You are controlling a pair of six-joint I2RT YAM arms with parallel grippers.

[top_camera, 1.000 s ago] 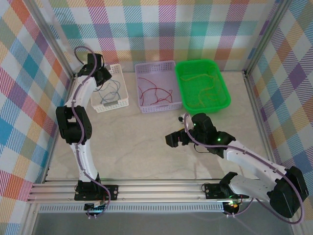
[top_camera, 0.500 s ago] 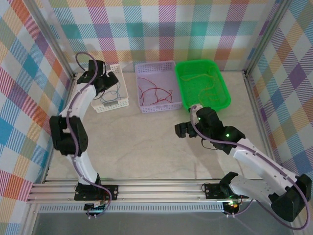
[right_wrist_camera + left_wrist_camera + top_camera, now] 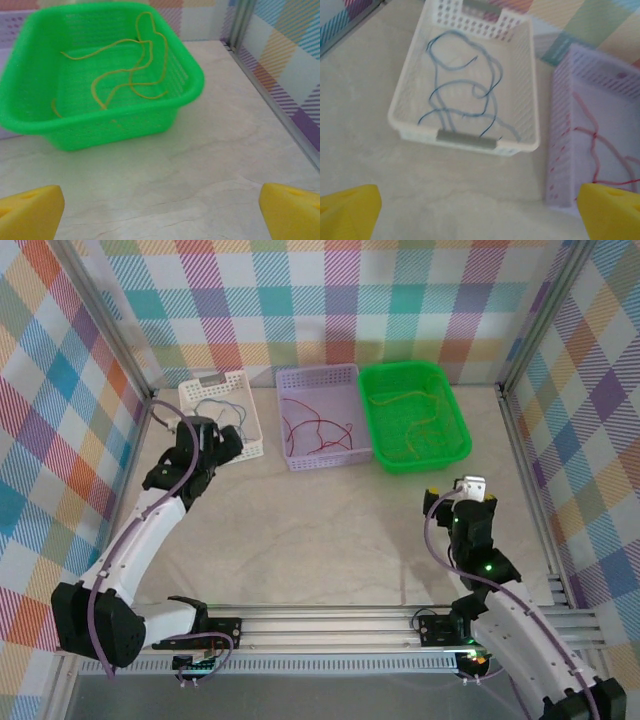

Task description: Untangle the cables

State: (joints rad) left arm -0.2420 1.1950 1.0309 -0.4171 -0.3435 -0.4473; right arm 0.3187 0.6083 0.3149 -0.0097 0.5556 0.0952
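Observation:
The cables lie apart, one per basket. A blue cable curls in the white basket. A red cable lies in the purple basket. An orange-yellow cable loops in the green basket. My left gripper hangs open just in front of the white basket, holding nothing. My right gripper is open over bare table, in front of the green basket.
The three baskets stand in a row along the back wall. Metal frame rails run along both sides of the table, and checked walls close it in. Pale table surface stretches between the baskets and the arm bases.
The left gripper has opened and drawn back from over the white basket toward the near side. The right gripper has moved to the right.

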